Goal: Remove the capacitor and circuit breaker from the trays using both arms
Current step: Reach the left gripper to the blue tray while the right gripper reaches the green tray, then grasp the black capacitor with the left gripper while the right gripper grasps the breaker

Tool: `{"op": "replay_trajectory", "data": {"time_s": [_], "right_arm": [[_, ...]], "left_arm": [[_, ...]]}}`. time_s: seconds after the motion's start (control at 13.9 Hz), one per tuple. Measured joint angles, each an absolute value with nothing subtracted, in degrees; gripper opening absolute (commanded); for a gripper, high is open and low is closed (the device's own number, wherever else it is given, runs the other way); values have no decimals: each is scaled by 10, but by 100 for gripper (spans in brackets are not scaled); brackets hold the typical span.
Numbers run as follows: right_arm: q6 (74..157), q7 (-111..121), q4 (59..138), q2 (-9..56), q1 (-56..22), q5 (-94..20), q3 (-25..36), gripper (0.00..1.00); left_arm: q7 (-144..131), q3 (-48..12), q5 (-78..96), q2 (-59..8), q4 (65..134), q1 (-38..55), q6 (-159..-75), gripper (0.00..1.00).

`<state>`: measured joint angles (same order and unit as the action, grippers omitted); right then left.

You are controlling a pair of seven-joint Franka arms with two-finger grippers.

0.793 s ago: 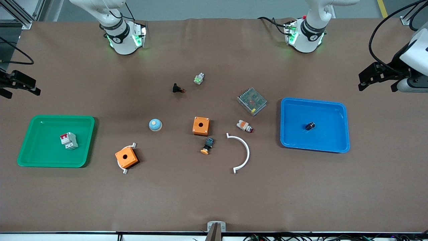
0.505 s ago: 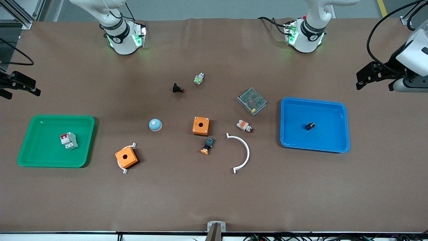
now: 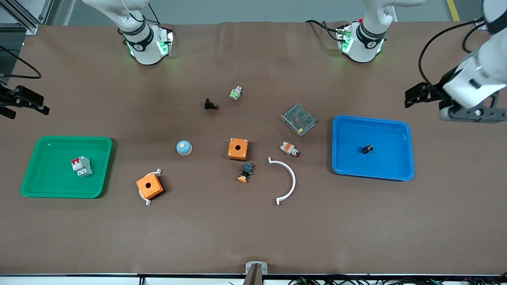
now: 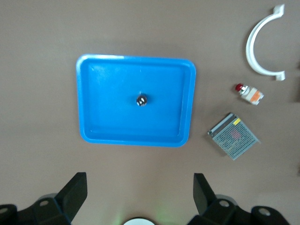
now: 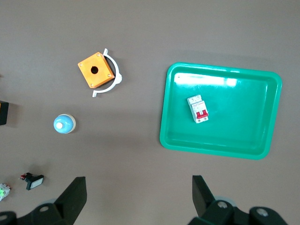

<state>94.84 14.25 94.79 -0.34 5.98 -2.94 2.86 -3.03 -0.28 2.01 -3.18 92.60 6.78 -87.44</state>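
A: Changed since the earlier pictures?

B: Shifted only at the left arm's end of the desk (image 3: 253,237): left tool (image 3: 425,96) swung in from the desk's edge toward the blue tray (image 3: 404,138), now over bare desk near that tray's corner. Right tool (image 3: 21,102) unmoved, waiting at the edge of the front view, over bare desk near the green tray (image 3: 103,150). Trays and parts all in place as before.

A: Meaning for the task?

B: Judged as the opening of the approach, led by the left arm. Nothing lifted yet; both removals still to do.

A: State of each tool?

B: Spread wide, both of them, black fingers (image 4: 75,194) well apart in the wrist views, nothing between them, nothing held.

A: Position of the task's things relative to the tools, largest first?

B: Green tray at the right arm's end, blue tray at the left arm's end. Circuit breaker (image 3: 81,166) lying flat near the middle of the green tray, nearer to the front camera than the right tool, well apart from it. Capacitor (image 3: 367,149) near the middle of the blue tray, pale end showing in the left wrist view (image 4: 141,100), not yet under the left tool.
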Motion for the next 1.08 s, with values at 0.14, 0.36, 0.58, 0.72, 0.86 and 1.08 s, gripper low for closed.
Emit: {"op": "replay_trajectory", "data": {"time_s": [0.14, 0.36, 0.58, 0.72, 0.86, 1.08], "right_arm": [[973, 147, 961, 18, 60, -28, 29, 95], [1026, 180, 972, 86, 62, -16, 30, 92], [1076, 215, 973, 160, 74, -10, 31, 91], [1123, 267, 976, 196, 89, -2, 32, 90], [1170, 315, 980, 228, 110, 13, 33, 90], [1207, 361, 994, 270, 136, 13, 33, 90]], "left_arm": [[-14, -3, 20, -52, 967, 68, -923, 100], [11, -3, 20, -77, 1044, 67, -1025, 100], [18, -3, 15, -111, 1103, 66, -1111, 100], [21, -3, 0, -138, 1134, 65, -1169, 100], [21, -3, -4, -165, 1163, 61, -1225, 100], [22, -3, -4, -206, 1175, 59, -1275, 100]]}}
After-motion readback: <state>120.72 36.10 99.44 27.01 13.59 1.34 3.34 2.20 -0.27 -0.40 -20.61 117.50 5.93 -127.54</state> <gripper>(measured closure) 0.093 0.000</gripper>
